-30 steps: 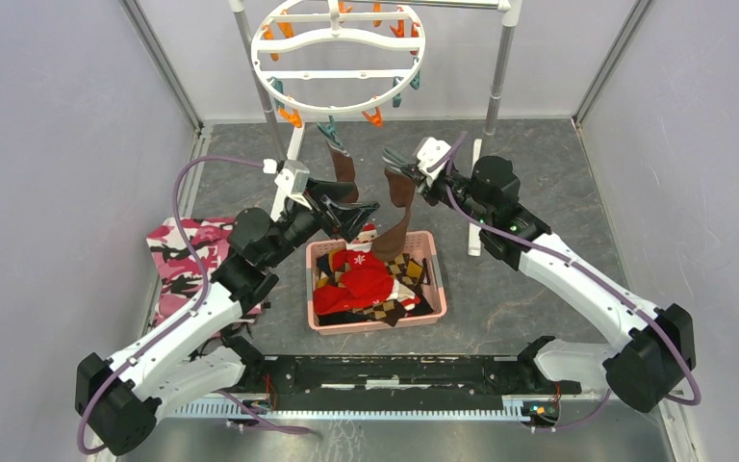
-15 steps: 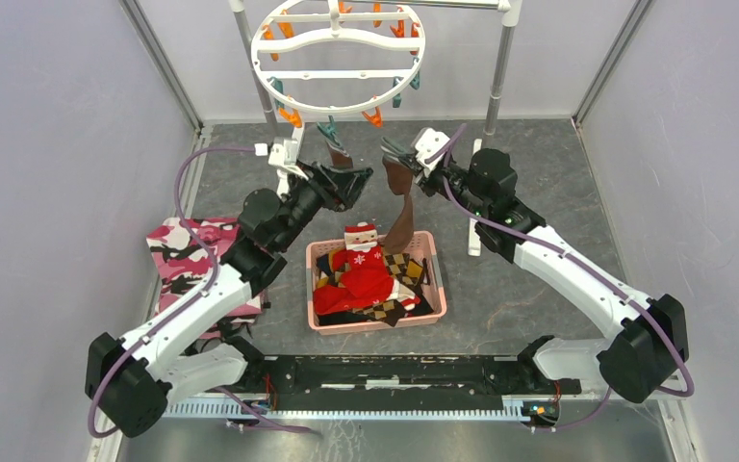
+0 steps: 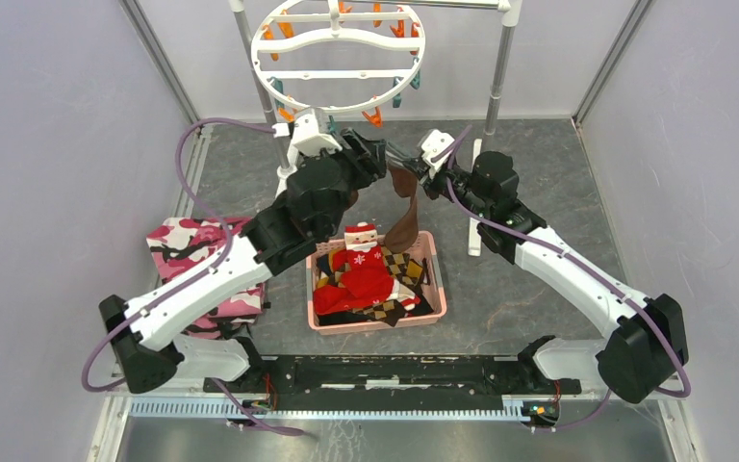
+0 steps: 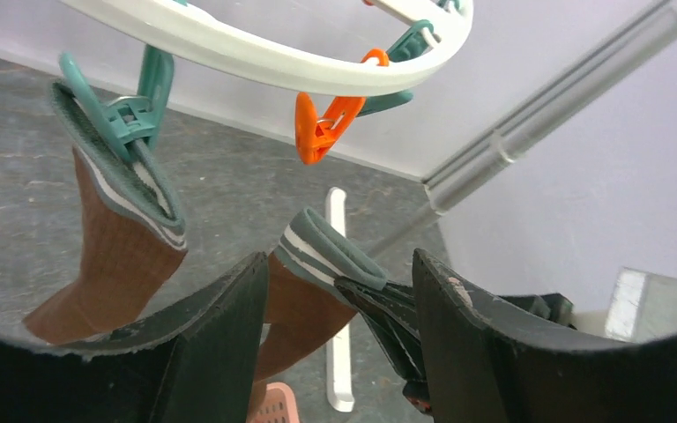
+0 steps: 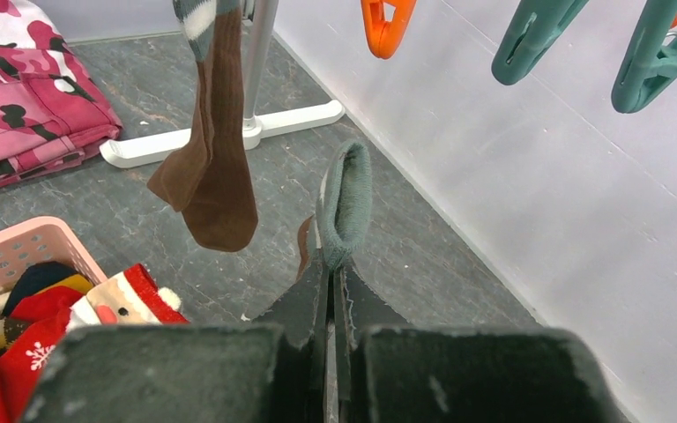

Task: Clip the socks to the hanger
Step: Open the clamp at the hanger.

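Observation:
The white round hanger [image 3: 337,58] hangs at the back, with orange and teal clips under its rim. One brown sock [image 4: 115,256] with a striped cuff hangs from a teal clip [image 4: 137,123]; it also shows in the right wrist view [image 5: 216,159]. My right gripper [image 3: 399,166] is shut on the grey cuff [image 5: 344,198] of the second brown sock [image 3: 402,217], which dangles over the basket. My left gripper [image 3: 373,154] is open, its fingers short of that cuff [image 4: 331,256], just below an orange clip [image 4: 322,128].
A pink basket [image 3: 377,325] below holds a red Santa sock [image 3: 358,265] and argyle socks. Pink camouflage cloth [image 3: 192,255] lies at the left. The rack pole [image 3: 498,67] and its white foot [image 3: 474,197] stand behind my right arm. Free teal clips [image 5: 529,35] hang above.
My left arm has risen and moved back, from over the basket up to the hanger's rim beside the right gripper. The right gripper has shifted slightly with its sock.

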`<action>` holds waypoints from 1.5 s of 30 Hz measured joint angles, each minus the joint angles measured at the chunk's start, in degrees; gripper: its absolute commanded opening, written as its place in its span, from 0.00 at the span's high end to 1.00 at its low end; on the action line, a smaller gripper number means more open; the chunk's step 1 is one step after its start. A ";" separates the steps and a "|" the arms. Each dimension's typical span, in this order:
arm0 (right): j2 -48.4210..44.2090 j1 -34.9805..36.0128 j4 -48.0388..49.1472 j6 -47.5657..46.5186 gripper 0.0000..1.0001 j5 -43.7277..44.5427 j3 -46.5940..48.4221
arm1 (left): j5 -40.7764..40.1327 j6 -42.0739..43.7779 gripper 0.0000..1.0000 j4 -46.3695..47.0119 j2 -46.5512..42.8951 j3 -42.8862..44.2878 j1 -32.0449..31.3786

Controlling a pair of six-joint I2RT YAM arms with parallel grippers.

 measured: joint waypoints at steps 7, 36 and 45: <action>0.00 -0.90 1.25 1.44 1.00 -2.43 -0.13 | -9.09 0.28 0.24 -6.88 9.29 9.57 -2.64; 0.50 -3.58 5.18 4.50 1.00 -7.96 -1.27 | -25.27 12.33 0.30 -4.72 26.05 25.73 -2.03; 0.48 -4.02 5.49 5.29 1.00 -8.63 -1.36 | -25.44 13.75 0.32 -3.96 26.23 26.47 -0.68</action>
